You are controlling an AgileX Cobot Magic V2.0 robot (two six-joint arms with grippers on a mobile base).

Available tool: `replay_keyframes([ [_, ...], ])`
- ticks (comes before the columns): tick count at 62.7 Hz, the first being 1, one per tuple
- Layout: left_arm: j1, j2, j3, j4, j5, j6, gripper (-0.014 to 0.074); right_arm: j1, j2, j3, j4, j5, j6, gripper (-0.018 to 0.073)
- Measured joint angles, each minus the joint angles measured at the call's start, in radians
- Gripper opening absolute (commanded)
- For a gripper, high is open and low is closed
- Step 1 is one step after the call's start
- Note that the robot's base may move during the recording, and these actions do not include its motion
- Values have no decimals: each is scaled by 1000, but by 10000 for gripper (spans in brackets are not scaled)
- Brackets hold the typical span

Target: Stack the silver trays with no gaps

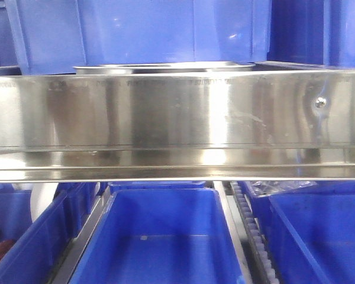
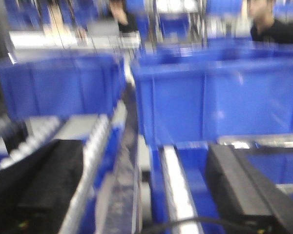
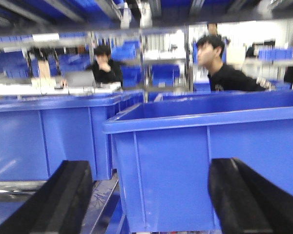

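Of the silver tray (image 1: 165,67), only a thin flared rim shows, lying just above the top edge of the steel rail (image 1: 177,118). Its body is hidden behind the rail, so I cannot tell whether this is one pan or several nested. The rail spans the whole front view, cut off at both sides, with a screw (image 1: 321,102) near its right end. Deep blue bins (image 1: 142,29) stand behind and above the rail, and more sit below it, cropped by the frame.

The left gripper (image 2: 146,192) is badly blurred. Its black fingers (image 2: 49,187) are spread wide with nothing between them. A silvery strip (image 2: 259,143) beside the far finger is too smeared to name.

The right gripper (image 3: 151,204) is also spread wide and empty, facing a blue bin (image 3: 205,156). The rail shows in neither wrist view.
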Motion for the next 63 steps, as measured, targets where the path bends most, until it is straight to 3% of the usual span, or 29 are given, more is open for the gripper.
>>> replay_keyframes([
  [5, -47, 95, -60, -30, 29, 27, 473, 26, 99, -81, 6, 30, 0, 609],
  [12, -161, 242, -178, -54, 101, 69, 474, 96, 246, -216, 25, 130, 0, 609],
  [21, -329, 472, -343, -60, 179, 82, 473, 257, 457, -423, 29, 276, 0, 609],
  [26, -381, 594, -435, -62, 220, 84, 473, 340, 568, -526, 29, 348, 0, 609],
  [34, -398, 771, -564, -62, 283, 57, 473, 426, 752, -680, 32, 480, 10, 609],
  [42, -398, 923, -676, -24, 353, -22, 473, 435, 923, -823, 33, 626, 86, 609],
  [58, -398, 1137, -847, 159, 519, -338, 473, 435, 1184, -1056, -81, 867, 329, 609],
  [63, -398, 1184, -882, 192, 549, -390, 473, 435, 1246, -1110, -109, 895, 388, 609],
])
